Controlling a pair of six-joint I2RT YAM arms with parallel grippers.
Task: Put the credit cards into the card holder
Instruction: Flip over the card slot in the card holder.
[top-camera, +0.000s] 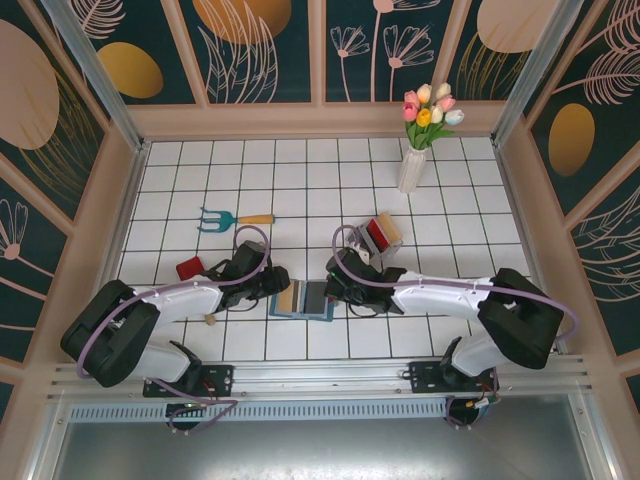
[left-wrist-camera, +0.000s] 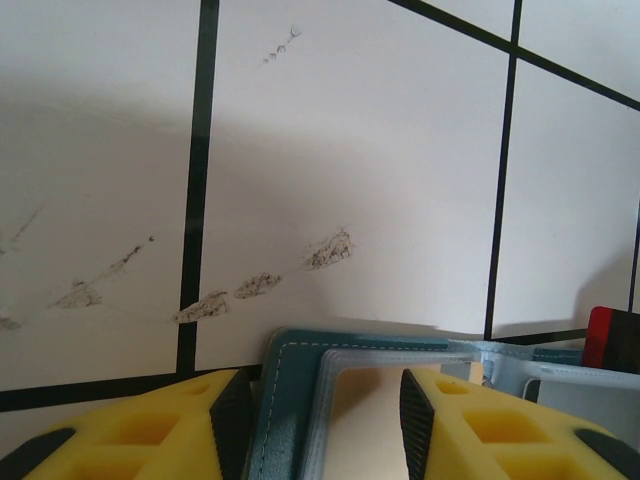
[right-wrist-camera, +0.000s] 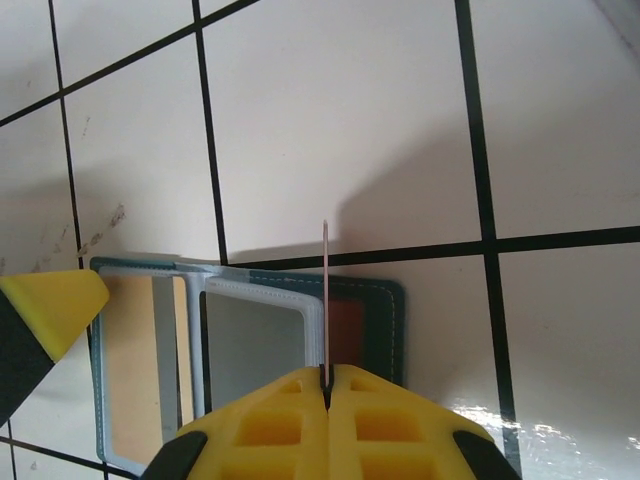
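Note:
The teal card holder (top-camera: 305, 298) lies open on the tiles between both arms. A tan card fills its left window (right-wrist-camera: 125, 360), a grey one the middle window, and a red card (right-wrist-camera: 346, 335) sits in the right pocket. My right gripper (right-wrist-camera: 325, 375) is shut on a thin card (right-wrist-camera: 325, 300), seen edge-on and standing upright over the holder's right half. My left gripper (left-wrist-camera: 325, 405) is open, its black pads (left-wrist-camera: 232, 420) straddling the holder's left corner (left-wrist-camera: 290, 400). Another red card (top-camera: 189, 267) lies flat on the tiles to the left.
A clear slotted rack (top-camera: 382, 234) with cards stands behind the right arm. A teal garden fork (top-camera: 235, 218) lies at the back left, and a white vase of tulips (top-camera: 412, 165) stands at the back. A small wooden piece (top-camera: 210, 320) lies near the left arm.

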